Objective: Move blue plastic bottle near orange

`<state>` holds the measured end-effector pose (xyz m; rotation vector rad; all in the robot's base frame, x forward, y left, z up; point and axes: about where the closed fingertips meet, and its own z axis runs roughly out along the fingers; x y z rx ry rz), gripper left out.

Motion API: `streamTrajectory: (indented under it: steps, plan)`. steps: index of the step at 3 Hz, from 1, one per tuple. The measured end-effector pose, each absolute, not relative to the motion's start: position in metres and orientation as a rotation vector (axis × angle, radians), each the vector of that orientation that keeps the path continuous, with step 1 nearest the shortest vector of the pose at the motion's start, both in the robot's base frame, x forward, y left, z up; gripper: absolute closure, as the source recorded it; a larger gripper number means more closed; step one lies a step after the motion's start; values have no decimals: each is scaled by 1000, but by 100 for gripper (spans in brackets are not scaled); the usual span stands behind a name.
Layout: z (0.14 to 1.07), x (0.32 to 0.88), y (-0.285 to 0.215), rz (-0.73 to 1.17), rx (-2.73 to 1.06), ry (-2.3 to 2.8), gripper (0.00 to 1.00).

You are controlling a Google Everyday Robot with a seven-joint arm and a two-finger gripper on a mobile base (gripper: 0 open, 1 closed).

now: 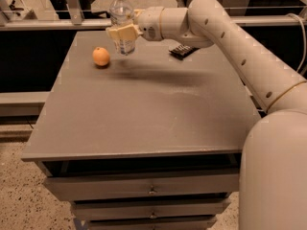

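**Grey table, bottle held upright**

Near the table's (pixel 144 109) far-left corner sits the orange (pixel 101 56). Just right of it the hand (pixel 123 33) clasps the blue plastic bottle (pixel 121 11) upright, seemingly clear of the surface. A dark wrapper (pixel 182 51) lies further right. The pale arm reaches in from the right, its base cut off.

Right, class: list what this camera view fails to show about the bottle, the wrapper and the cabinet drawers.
Clear plastic water bottle: its label is mostly covered by the tool, shut on it above the table, far left.
Flat dark snack wrapper: one end hidden behind the white arm; print too small.
Grey drawers: lowest one cut off by the bottom edge.
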<state>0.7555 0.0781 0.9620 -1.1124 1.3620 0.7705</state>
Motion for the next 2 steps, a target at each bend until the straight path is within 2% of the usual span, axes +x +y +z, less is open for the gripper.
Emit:
streamTrajectory:
  steps: [2]
  plan:
    - [938, 772, 95, 798, -1111, 1395, 100]
